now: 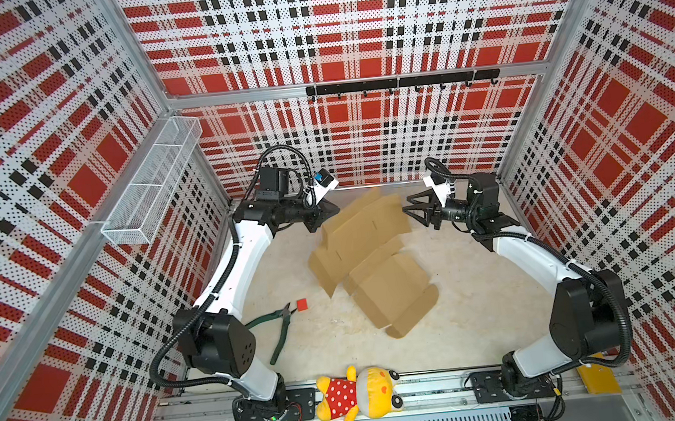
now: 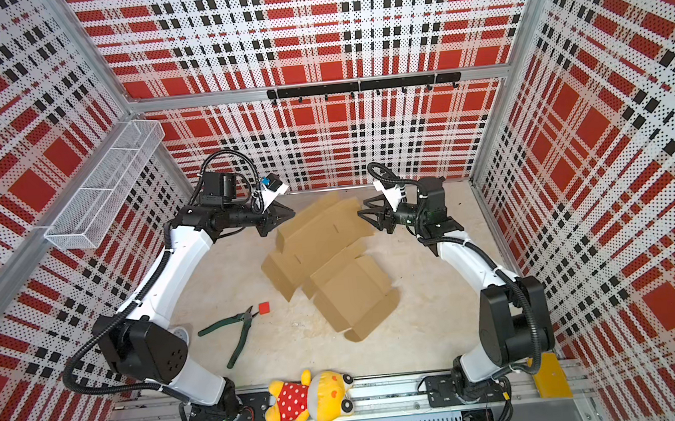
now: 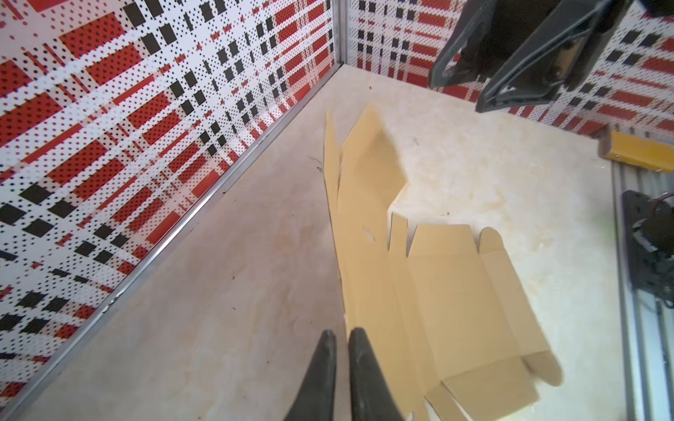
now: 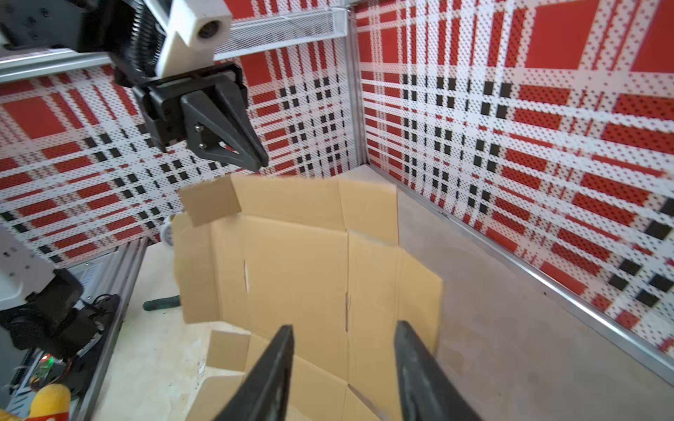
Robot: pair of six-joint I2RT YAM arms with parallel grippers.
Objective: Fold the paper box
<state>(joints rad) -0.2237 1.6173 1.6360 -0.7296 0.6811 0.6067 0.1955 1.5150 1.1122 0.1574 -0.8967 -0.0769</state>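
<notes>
Counted one paper box (image 1: pixel 367 259), a brown die-cut sheet lying mid-table toward the far wall, far panels tipped up between both grippers. Found left gripper (image 3: pixel 341 333) pinched nearly closed just beside the sheet's edge, nothing between the fingers. Found right gripper (image 4: pixel 344 328) spread wide, empty. Saw one yellow plate (image 1: pixel 598 376) partly hidden behind the right arm's base. Logged one pliers (image 1: pixel 281 336), one red cube (image 1: pixel 302 304), one plush toy (image 1: pixel 360 390).
</notes>
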